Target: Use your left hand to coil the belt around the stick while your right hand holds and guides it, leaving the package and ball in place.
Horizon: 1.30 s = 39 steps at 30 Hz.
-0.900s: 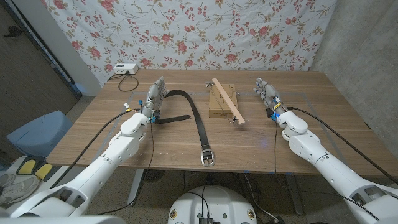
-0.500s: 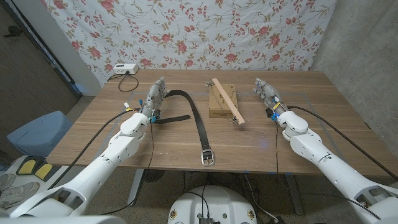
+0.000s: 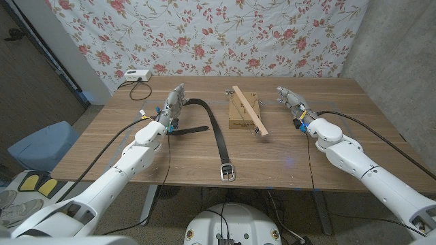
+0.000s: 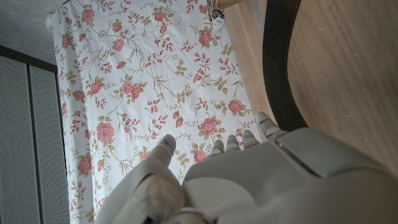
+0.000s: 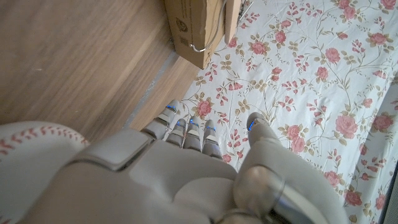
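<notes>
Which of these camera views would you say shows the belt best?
The head view: the whole belt lies on the table, buckle nearest the robot. The left wrist view catches one curved black stretch of it; the right wrist view adds nothing.

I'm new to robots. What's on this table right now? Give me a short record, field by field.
belt: black belt lying loose on the table, buckle toward the near edge
stick: wooden stick resting slantwise on a cardboard package
ball: baseball close beside the right hand
left hand: left hand by the belt's far end, holding nothing
right hand: right hand right of the package, holding nothing
other: white device at the far left corner
</notes>
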### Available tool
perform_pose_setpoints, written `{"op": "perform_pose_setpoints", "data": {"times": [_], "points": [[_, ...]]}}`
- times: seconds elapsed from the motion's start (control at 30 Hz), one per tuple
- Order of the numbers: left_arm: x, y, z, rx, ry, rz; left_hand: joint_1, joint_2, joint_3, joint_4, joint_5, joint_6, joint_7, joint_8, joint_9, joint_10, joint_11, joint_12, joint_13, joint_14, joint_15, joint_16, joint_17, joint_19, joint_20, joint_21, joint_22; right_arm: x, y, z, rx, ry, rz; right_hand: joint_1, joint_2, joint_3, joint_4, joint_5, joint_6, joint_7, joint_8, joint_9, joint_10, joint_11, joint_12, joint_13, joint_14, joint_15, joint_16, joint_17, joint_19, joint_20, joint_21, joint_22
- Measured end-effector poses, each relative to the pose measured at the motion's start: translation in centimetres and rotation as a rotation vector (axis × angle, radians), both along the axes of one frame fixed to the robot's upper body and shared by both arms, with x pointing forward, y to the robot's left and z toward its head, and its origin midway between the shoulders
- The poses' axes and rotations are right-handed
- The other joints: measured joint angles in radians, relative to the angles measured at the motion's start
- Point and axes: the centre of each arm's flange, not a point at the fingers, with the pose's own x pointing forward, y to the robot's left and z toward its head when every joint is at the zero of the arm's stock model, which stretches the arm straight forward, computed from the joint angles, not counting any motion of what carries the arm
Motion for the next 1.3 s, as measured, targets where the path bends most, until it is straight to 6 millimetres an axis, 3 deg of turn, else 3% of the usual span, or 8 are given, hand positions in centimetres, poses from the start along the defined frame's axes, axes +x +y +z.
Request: {"op": "perform_pose_setpoints", "data": {"times": [0.83, 1.3], "points": [[0.7, -1.4, 1.0, 0.033, 0.001, -0.013, 0.0, 0.0, 0.0, 0.0, 0.0, 0.002, 0.002, 0.0, 0.0, 0.0, 0.0, 0.0, 0.0, -0.004, 0.004, 0.0, 0.0, -0.006, 0.006, 0.0, 0.0, -4.0, 1.6, 1.2, -0.361, 0.105, -0.073, 0.004, -0.015, -0.006, -0.006, 0.0, 0.012, 0.012, 0.004, 0.0, 0.004, -0.004, 0.008, 0.0, 0.023, 0.008, 0.008, 0.0, 0.023, 0.013, 0.004, 0.0], [0.7, -1.4, 0.9, 0.04, 0.002, -0.012, 0.0, 0.0, 0.0, 0.0, 0.0, 0.004, 0.004, 0.0, 0.0, 0.0, 0.0, 0.0, 0.0, -0.004, 0.004, 0.0, 0.0, -0.005, 0.006, -0.004, 0.0, -7.6, 5.4, 3.5, -0.454, 0.017, 0.008, 0.009, -0.038, -0.011, -0.011, 0.0, 0.021, 0.022, 0.004, 0.005, 0.025, 0.003, 0.016, 0.005, 0.048, 0.009, 0.008, 0.0, 0.053, 0.02, 0.004, 0.0]]}}
